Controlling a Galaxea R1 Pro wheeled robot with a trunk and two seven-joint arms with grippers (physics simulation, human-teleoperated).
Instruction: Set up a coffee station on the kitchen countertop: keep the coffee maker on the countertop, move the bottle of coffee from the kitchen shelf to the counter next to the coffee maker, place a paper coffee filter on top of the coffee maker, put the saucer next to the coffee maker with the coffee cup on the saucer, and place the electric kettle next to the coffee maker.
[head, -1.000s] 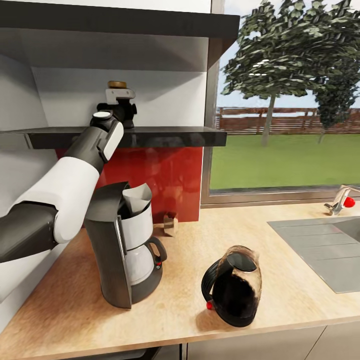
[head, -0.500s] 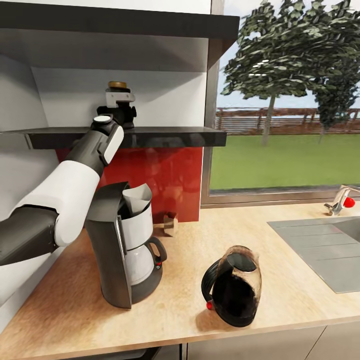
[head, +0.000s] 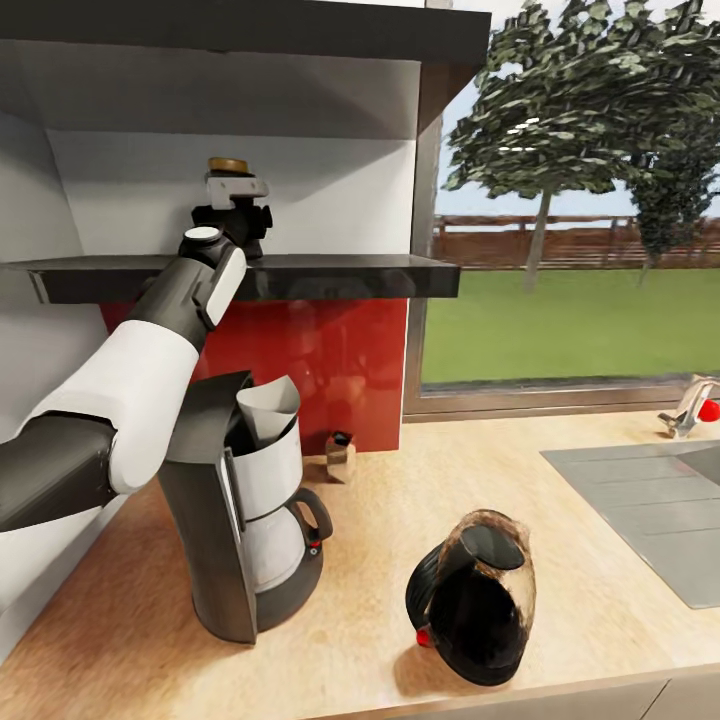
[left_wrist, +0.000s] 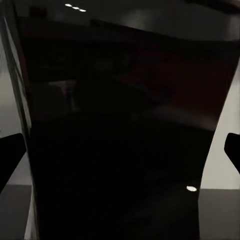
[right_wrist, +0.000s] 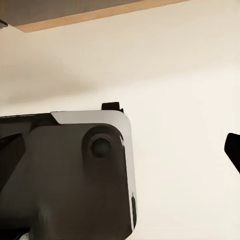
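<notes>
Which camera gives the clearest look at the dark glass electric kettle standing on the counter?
The head view: the dark glass electric kettle shows whole there, standing upright on the wooden countertop. I cannot make it out in either wrist view.

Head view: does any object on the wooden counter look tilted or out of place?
No. The dark glass electric kettle near the counter's front edge stands upright. The black coffee maker stands straight, with a white paper filter on top.

The head camera looks forward and down over the tabletop (head: 560, 560), with the shelf (head: 330, 275) at upper left of the frame. The left wrist camera sits very close to a dark bottle (left_wrist: 125, 130). The right wrist camera looks at a pale surface and a dark robot part (right_wrist: 75, 170).
</notes>
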